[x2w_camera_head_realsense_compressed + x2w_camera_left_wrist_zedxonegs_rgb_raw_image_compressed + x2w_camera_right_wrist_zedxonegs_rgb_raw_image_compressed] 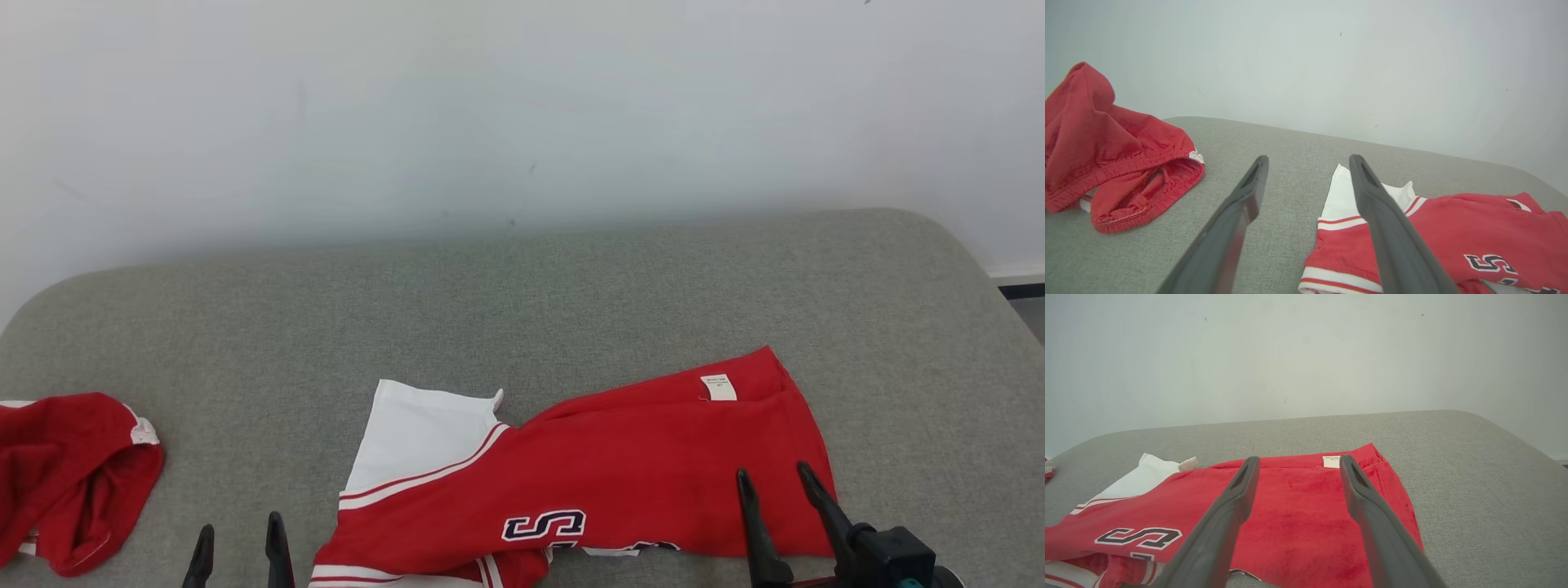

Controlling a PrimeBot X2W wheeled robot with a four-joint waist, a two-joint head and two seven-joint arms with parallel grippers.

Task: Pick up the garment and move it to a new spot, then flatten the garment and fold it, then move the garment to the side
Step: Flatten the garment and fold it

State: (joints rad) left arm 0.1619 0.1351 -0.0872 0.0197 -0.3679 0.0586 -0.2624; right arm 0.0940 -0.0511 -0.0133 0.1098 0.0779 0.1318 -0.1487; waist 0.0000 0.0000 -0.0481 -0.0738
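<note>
The garment (620, 482) is a red jersey with a white sleeve, white stripes and a dark "S"; it lies partly folded on the grey padded surface (571, 310), near its front edge. My right gripper (773, 471) stands open over the garment's right end, with nothing between its fingers. In the right wrist view the gripper (1299, 458) frames red cloth (1306, 514) just below a small white label. My left gripper (239, 524) is open and empty, just left of the garment's striped hem. In the left wrist view the gripper (1308, 159) has the garment (1474, 232) to the right of it.
A second red garment (73, 465), crumpled with an elastic band, lies at the surface's left edge (1118, 163). A white wall stands behind. The grey surface has rounded corners and bare room behind and right of the jersey.
</note>
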